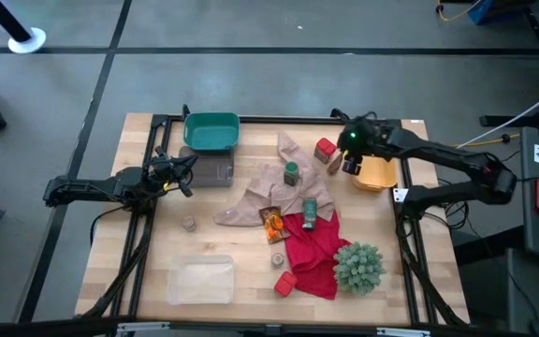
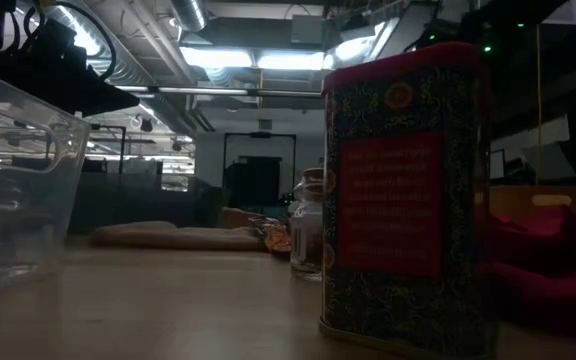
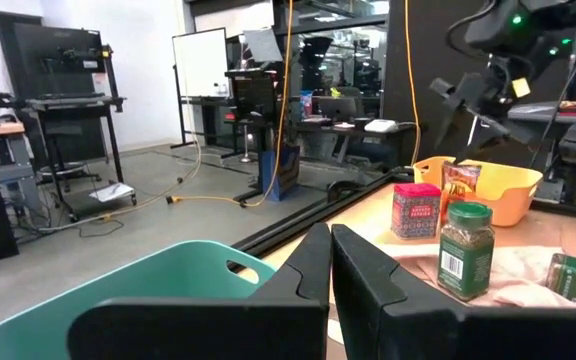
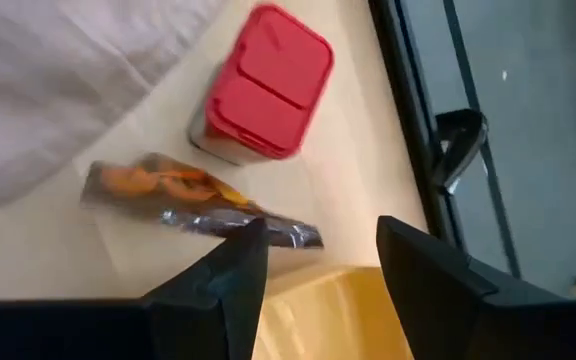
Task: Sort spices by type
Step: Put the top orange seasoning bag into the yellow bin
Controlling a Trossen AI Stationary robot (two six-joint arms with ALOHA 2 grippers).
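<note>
Two things crowd the half-open right gripper [image 4: 313, 262]: a red tin [image 4: 265, 84], an orange packet [image 4: 193, 198]

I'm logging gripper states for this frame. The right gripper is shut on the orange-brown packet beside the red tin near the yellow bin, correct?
Not quite. The right gripper is open and holds nothing: the right wrist view shows its fingers spread above the orange-brown packet, which lies on the table beside the red tin, near the yellow bin.
</note>
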